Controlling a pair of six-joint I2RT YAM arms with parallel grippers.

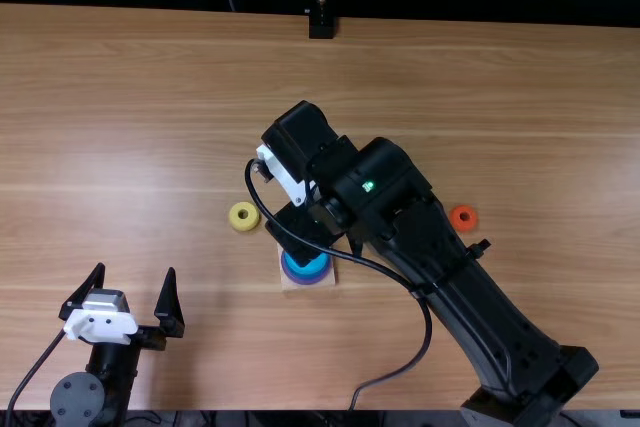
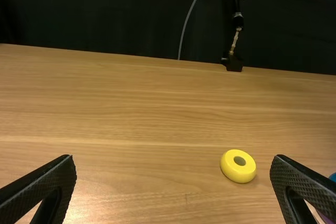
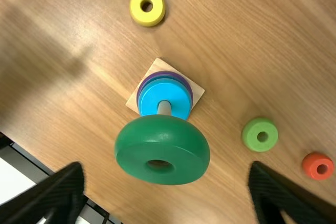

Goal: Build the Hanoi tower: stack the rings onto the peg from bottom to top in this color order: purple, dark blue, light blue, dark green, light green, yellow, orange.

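Observation:
In the top view my right gripper (image 1: 303,232) is over the wooden base (image 1: 288,280), hiding much of the stack. Its fingers stand wide apart in the right wrist view, the gripper (image 3: 167,166) touching neither side of the dark green ring (image 3: 163,142). That ring is high above the light blue ring (image 3: 153,99), near the upper peg (image 3: 164,108); whether the peg enters its hole I cannot tell. A purple ring (image 3: 187,84) lies lowest, with a blue rim between. My left gripper (image 1: 135,270) is open at the near left, likewise in its wrist view (image 2: 173,158).
Three loose rings lie flat: yellow (image 3: 136,11) left of the base in the top view, orange (image 1: 463,227) to its right, and light green (image 3: 251,135) between base and orange ring in the right wrist view. My right arm spans the table's near right part.

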